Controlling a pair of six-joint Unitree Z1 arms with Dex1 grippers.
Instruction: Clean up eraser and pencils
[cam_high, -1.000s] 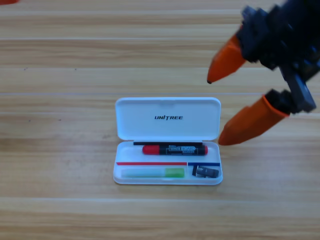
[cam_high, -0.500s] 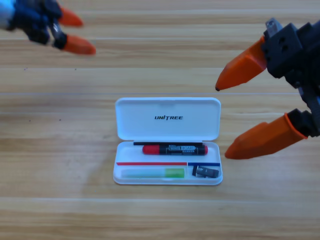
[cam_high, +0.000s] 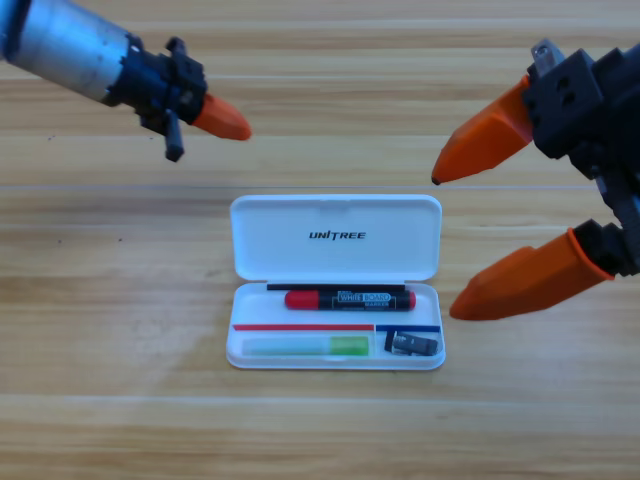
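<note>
The white case (cam_high: 336, 236) lies open in the middle of the table, its lid folded back. Inside it, the red-and-black marker (cam_high: 349, 298) rests in the upper slot. The light-green stick (cam_high: 307, 346) fills the lower left slot, and the small dark eraser (cam_high: 411, 344) sits in the lower right one. My right gripper (cam_high: 444, 247) hovers just right of the case, open wide, with one jaw tip by the lid's corner and the other by the tray's right edge. My left gripper (cam_high: 240, 130) hangs above and left of the lid, shut and holding nothing.
Bare wooden table (cam_high: 120, 400) surrounds the case on all sides. The grey left arm (cam_high: 70, 50) slants in from the upper left corner. The black body of the right arm (cam_high: 590, 100) fills the upper right.
The left arm has swung in from the top left corner toward the case, and its jaws have come together. The right gripper has held still since half a second ago.
</note>
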